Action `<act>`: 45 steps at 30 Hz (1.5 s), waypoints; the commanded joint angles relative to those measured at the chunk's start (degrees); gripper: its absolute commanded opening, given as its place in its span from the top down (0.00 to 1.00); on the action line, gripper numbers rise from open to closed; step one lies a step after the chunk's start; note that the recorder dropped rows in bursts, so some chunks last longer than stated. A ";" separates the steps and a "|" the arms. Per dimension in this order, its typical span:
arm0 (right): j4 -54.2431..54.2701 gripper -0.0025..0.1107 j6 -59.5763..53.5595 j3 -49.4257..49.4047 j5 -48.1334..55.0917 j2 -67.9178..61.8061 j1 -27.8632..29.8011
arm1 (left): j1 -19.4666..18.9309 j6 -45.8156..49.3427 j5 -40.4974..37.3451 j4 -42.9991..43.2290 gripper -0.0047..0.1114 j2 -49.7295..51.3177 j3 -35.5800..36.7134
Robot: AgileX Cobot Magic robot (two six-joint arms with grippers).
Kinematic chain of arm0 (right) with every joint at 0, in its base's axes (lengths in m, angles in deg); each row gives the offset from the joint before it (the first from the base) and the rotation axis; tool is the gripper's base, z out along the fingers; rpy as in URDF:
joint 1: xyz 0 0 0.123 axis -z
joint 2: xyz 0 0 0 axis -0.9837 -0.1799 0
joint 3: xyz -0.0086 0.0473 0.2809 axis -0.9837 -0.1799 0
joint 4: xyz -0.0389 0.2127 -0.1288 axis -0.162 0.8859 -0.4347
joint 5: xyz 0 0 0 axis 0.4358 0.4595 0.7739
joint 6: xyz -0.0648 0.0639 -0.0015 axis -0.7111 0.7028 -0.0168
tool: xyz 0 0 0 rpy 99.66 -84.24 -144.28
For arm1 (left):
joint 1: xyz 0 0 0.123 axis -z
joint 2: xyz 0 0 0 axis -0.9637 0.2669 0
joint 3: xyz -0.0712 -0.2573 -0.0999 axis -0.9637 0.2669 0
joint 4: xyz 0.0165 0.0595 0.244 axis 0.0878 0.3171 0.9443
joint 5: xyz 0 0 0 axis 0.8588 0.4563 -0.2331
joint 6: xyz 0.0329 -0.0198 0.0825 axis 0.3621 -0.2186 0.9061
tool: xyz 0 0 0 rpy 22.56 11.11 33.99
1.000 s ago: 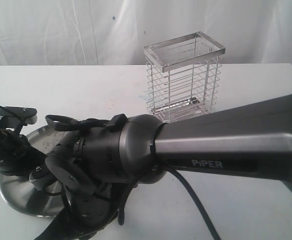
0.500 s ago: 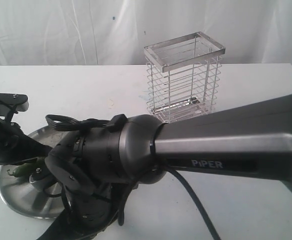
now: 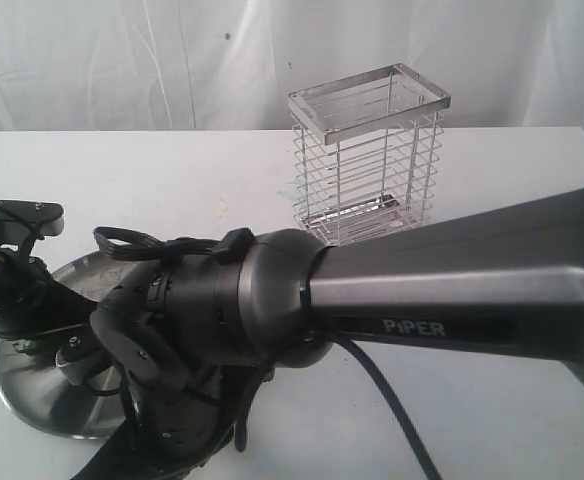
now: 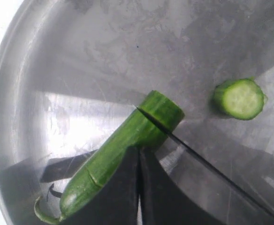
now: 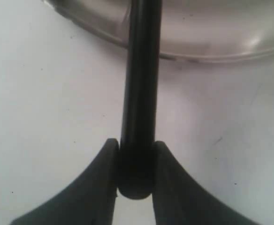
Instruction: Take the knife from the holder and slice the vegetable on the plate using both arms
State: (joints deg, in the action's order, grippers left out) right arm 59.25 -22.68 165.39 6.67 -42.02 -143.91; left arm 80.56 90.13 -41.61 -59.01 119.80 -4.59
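Observation:
The vegetable lies slanted on the plate, stem end near the rim. My left gripper is shut, its joined fingers resting against the vegetable's side with nothing between them. The knife's dark blade crosses the vegetable just behind its cut end. One round slice lies apart on the plate. My right gripper is shut on the knife's black handle, just outside the plate rim. In the exterior view the arms hide the knife and most of the vegetable.
The wire holder stands empty at the back of the white table, right of centre. The right arm, marked PiPER, fills the foreground and reaches across to the plate at the left. The left arm hangs over the plate.
The left arm rose and shifted left half a second ago, baring a bit of green vegetable, then came down a little and covers part of it again. The right arm has barely moved.

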 commanded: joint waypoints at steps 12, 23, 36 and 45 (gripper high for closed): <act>-0.87 0.98 -5.74 6.12 0.25 -3.75 2.34 | -0.16 -0.46 -0.69 -0.41 0.96 0.43 0.37; -2.15 0.98 -8.67 11.48 -0.37 -6.60 2.79 | -0.16 -0.46 -0.69 -0.41 0.96 0.43 0.37; -2.02 0.98 -8.51 11.94 8.89 -7.01 2.70 | -0.16 -0.46 -0.59 -0.41 0.96 0.43 0.37; 1.28 0.98 -10.53 11.94 13.97 -7.01 0.99 | -0.16 -0.46 -0.59 -0.41 0.96 0.43 0.37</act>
State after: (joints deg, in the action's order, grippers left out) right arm 57.91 -30.18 176.89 18.40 -49.09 -141.88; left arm 80.56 90.13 -41.39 -59.01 119.90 -4.59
